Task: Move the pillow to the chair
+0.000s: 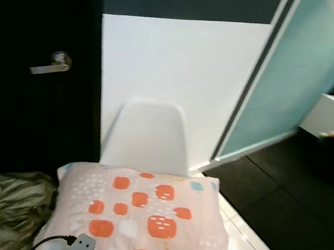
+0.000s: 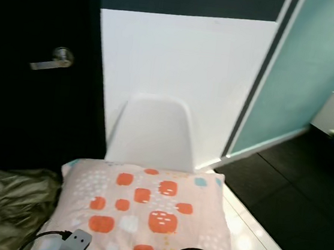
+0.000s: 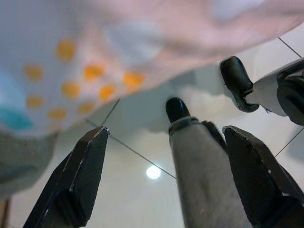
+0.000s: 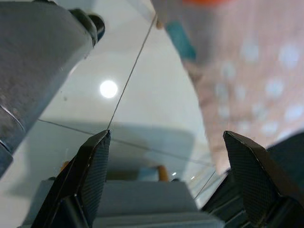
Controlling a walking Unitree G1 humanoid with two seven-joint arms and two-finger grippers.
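A white wall [image 1: 180,60] with a dark band above, a black door [image 1: 37,68] with a silver lever handle [image 1: 52,65], and a pale teal panel [image 1: 299,74] form the background in the left eye view. A white moulded chair [image 1: 146,136] stands against the wall. On the chair's seat the pillow [image 1: 138,215] rests, let go by both grippers, its far edge close to the chair's backrest; whether it touches I cannot tell. It is pale pink with orange squares and small blue and white marks. An olive cloth [image 1: 0,208] lies low on the left.

The right eye view gives the same scene, with glossy white floor tiles [image 2: 251,237] turning to dark floor [image 2: 304,195] on the right.

In the left wrist view the left gripper [image 3: 166,175] stands spread, nothing between its fingers; the pillow's edge shows at the top of the view, and the robot's legs show over the tiles.

In the right wrist view the right gripper [image 4: 166,175] is likewise spread and empty, the pillow's edge beside it.

I judge the pillow light, soft and floppy, unbreakable, its cloth fairly grippy. It will sag where unsupported, so it seems best borne from beneath near both ends, or pinched at a corner seam.

No brand, label or writing can be read anywhere.
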